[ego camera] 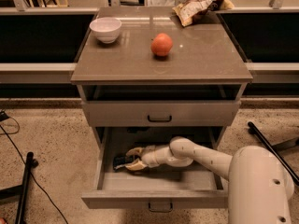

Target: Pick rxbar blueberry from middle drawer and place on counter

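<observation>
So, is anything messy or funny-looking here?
Only a little. The crumpled snack bag lies crooked at the back right corner of the counter. The middle drawer is pulled open, with the gripper inside at the rxbar blueberry. Nothing is spilled; the bowl and orange fruit sit neatly.

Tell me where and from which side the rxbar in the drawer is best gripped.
Probably across its narrow width, coming from the picture's right: the rxbar lies flat on the drawer floor, lengthwise toward the gripper at that end.
</observation>
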Robot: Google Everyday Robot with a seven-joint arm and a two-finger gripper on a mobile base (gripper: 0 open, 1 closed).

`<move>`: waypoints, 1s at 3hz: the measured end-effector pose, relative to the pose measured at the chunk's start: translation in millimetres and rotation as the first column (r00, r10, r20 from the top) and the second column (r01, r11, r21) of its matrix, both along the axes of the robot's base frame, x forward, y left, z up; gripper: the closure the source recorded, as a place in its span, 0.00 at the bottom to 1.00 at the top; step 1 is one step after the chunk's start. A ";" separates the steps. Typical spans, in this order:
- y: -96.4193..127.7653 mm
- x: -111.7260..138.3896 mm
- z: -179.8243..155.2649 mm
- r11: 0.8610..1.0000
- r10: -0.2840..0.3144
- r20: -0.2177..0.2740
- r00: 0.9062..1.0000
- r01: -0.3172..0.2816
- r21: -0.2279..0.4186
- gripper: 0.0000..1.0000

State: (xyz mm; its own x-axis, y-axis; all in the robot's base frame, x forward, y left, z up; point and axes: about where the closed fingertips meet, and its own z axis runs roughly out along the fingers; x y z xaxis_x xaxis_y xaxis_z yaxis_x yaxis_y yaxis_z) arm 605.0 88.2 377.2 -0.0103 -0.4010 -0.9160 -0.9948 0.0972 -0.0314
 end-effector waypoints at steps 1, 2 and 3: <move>-21.5 -28.2 61.5 0.994 0.070 0.101 0.992 -0.078 0.074 1.00; -61.1 -59.5 113.5 0.987 0.071 0.189 0.979 -0.097 0.131 1.00; -102.4 -78.7 181.7 0.989 0.039 0.274 0.961 -0.076 0.126 1.00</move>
